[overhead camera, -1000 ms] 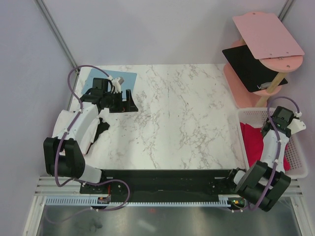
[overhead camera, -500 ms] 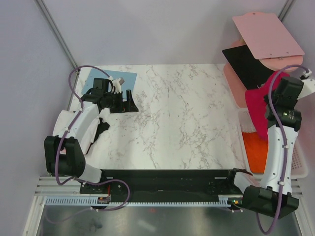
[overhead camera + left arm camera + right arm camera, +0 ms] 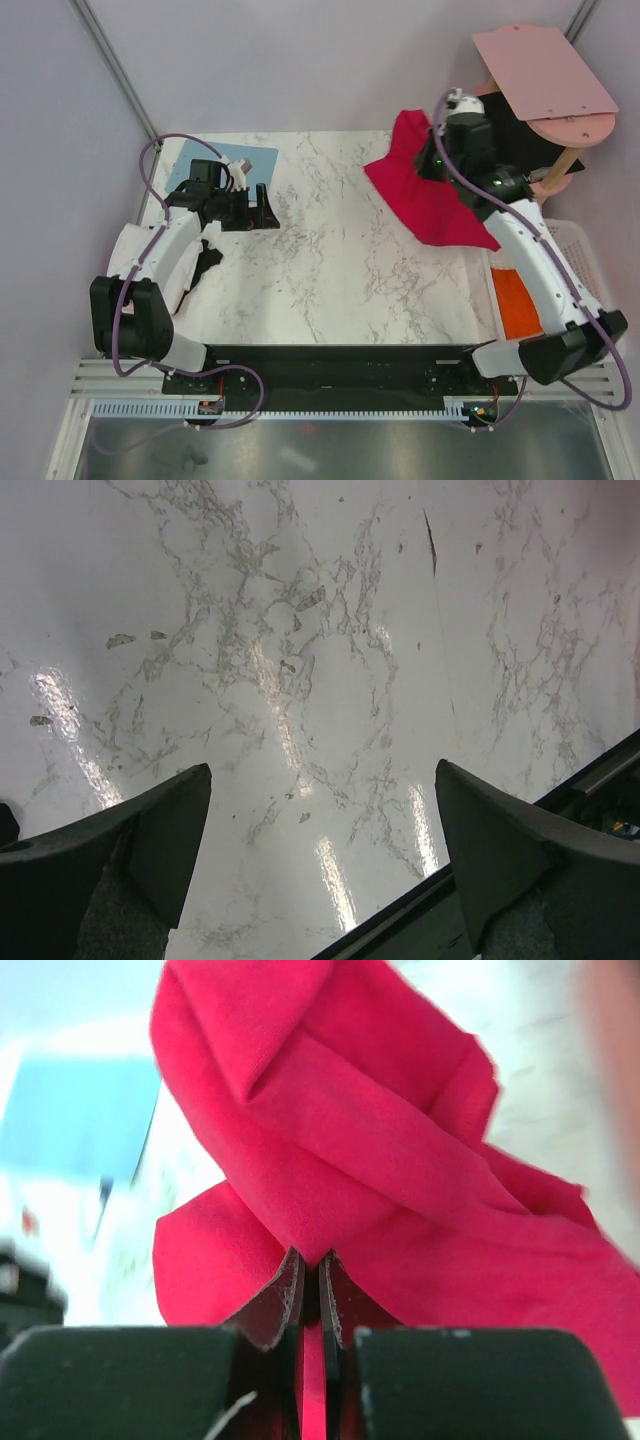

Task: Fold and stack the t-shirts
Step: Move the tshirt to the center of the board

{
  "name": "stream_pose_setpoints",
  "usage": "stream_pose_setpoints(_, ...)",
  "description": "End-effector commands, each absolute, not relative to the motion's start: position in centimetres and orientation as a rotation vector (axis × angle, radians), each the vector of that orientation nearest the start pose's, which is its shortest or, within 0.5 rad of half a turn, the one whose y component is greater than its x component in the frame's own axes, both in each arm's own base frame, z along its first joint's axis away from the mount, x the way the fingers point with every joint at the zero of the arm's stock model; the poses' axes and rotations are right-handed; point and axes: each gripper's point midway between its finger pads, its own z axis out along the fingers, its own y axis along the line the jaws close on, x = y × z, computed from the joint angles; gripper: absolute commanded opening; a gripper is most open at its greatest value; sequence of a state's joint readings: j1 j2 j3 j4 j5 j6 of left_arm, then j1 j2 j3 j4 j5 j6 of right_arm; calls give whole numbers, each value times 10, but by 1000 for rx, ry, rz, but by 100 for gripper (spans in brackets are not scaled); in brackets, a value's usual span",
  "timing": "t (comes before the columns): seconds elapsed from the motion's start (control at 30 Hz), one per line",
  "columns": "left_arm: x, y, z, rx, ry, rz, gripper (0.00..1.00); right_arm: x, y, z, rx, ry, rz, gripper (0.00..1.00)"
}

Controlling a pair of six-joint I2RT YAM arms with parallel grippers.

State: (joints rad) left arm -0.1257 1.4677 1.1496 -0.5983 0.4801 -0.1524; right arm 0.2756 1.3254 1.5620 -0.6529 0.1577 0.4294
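You see a white, grey-veined marble tabletop (image 3: 340, 260), smooth and glossy, enclosed by plain pale lilac walls (image 3: 300, 60). A flat, stiff light-blue board (image 3: 252, 158) lies at its far left corner. Beyond the far right corner stand rigid pink panels (image 3: 540, 70) with rounded edges and a matte black panel (image 3: 505, 125). A white lattice plastic basket (image 3: 572, 245) sits beside the table's right edge and contains an orange cloth t-shirt (image 3: 515, 300).

The right gripper (image 3: 310, 1280) has its fingers pressed together on a fold of the crimson red cloth t-shirt (image 3: 350, 1160). The soft shirt hangs in loose creases over the table's far right part (image 3: 425, 195); you cannot tell whether its lower edge touches the marble.

The left gripper (image 3: 320, 780) rests near the blue board with its dark wedge-shaped fingers (image 3: 150, 820) spread wide, holding nothing, above bare marble.
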Motion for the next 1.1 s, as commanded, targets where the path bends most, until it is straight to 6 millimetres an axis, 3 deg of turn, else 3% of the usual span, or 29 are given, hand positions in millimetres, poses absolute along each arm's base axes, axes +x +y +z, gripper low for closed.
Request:
stream_pose_setpoints(0.0, 334, -125, 150, 147, 2483, -686, 100, 373, 193, 314, -34, 2079, 353, 0)
stream_pose_setpoints(0.1, 335, -124, 150, 144, 2484, -672, 100, 368, 248, 270, -157, 2162, 383, 0)
stream_pose_setpoints(0.13, 335, -123, 151, 146, 2483, -665, 100, 368, 259, 259, -179, 2178, 383, 0)
stream_pose_setpoints(0.17, 335, -122, 151, 141, 2483, -654, 100, 369, 273, 236, -218, 2229, 392, 0)
stream_pose_setpoints(0.27, 336, -119, 150, 135, 2485, -630, 100, 359, 316, 200, -346, 2310, 529, 0)
stream_pose_setpoints(0.37, 338, -113, 148, 124, 2491, -588, 100, 344, 355, 195, -515, 2301, 614, 0)
stream_pose_setpoints(0.4, 338, -112, 147, 118, 2495, -577, 100, 331, 371, 199, -592, 2280, 645, 0)
stream_pose_setpoints(0.53, 341, -100, 146, 77, 2503, -493, 100, 319, 392, 227, -700, 2171, 749, 0)
stream_pose_setpoints(0.57, 343, -95, 146, 56, 2502, -454, 100, 317, 390, 243, -692, 2123, 768, 0)
stream_pose_setpoints(0.63, 344, -90, 146, 32, 2501, -425, 100, 319, 383, 250, -664, 2076, 781, 0)
stream_pose_setpoints(0.67, 344, -89, 144, 24, 2506, -419, 100, 318, 375, 265, -630, 2042, 802, 0)
stream_pose_setpoints(0.77, 344, -90, 144, 23, 2510, -432, 100, 340, 334, 258, -491, 2061, 820, 0)
stream_pose_setpoints(0.8, 344, -91, 144, 26, 2511, -436, 100, 357, 303, 237, -412, 2110, 796, 0)
stream_pose_setpoints(0.87, 344, -93, 143, 32, 2517, -450, 100, 369, 278, 224, -352, 2129, 831, 1)
stream_pose_setpoints(0.9, 344, -93, 143, 34, 2514, -454, 100, 385, 241, 203, -254, 2179, 775, 1)
stream_pose_setpoints(0.97, 343, -96, 142, 42, 2520, -474, 100, 398, 204, 177, -147, 2241, 672, 2)
stream_pose_setpoints(1.0, 343, -97, 142, 45, 2522, -478, 100, 403, 173, 159, -79, 2285, 596, 3)
stream_pose_setpoints(1.07, 341, -99, 140, 52, 2525, -494, 100, 406, 138, 139, 30, 2355, 439, 36)
